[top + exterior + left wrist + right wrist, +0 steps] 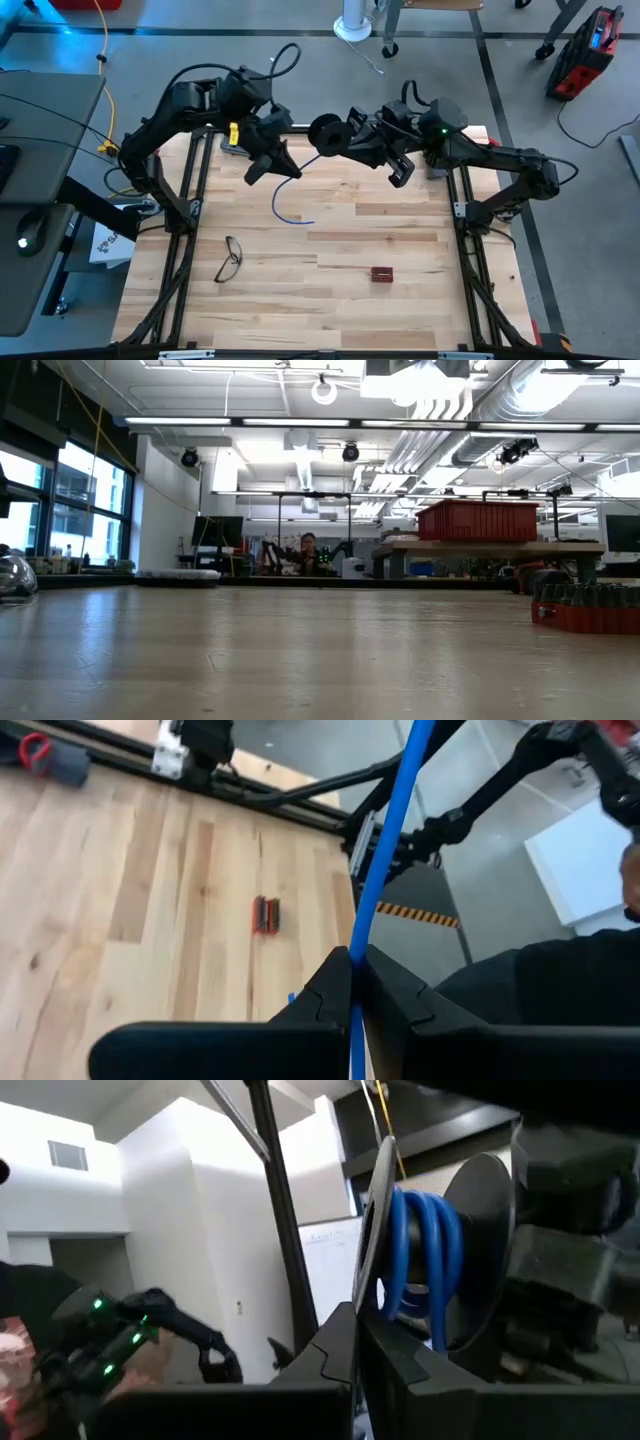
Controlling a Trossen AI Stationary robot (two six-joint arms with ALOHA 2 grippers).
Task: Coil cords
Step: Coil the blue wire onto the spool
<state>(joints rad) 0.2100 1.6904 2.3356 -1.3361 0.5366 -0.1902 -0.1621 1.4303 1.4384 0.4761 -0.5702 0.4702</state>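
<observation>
A black spool (325, 131) hangs high over the far middle of the table, with blue cord (420, 1250) wound between its two flanges. My right gripper (350, 138) is shut on it. From the spool the cord (283, 208) runs to my left gripper (283, 165), which is shut on it just left of the spool. Past the fingers the cord drops in a loose curve, and its tail (300, 221) hangs above the wood. My left gripper pinches the blue cord (353, 952) between its two shut fingers, along a free stretch between spool and tail. The fingers slant downward and lie across the cord. Beyond them the cord (395, 810) runs off straight and taut. My right gripper holds the spool by the rim of one black flange (368, 1295), pinched between its two fingers. The spool is lifted clear of the table, with its blue windings beside the fingers.
Eyeglasses (229, 258) lie near the table's left side. A small red block (381, 273) sits toward the near right, and the low view shows it too (585, 612). Black frame rails (185, 200) run along both sides.
</observation>
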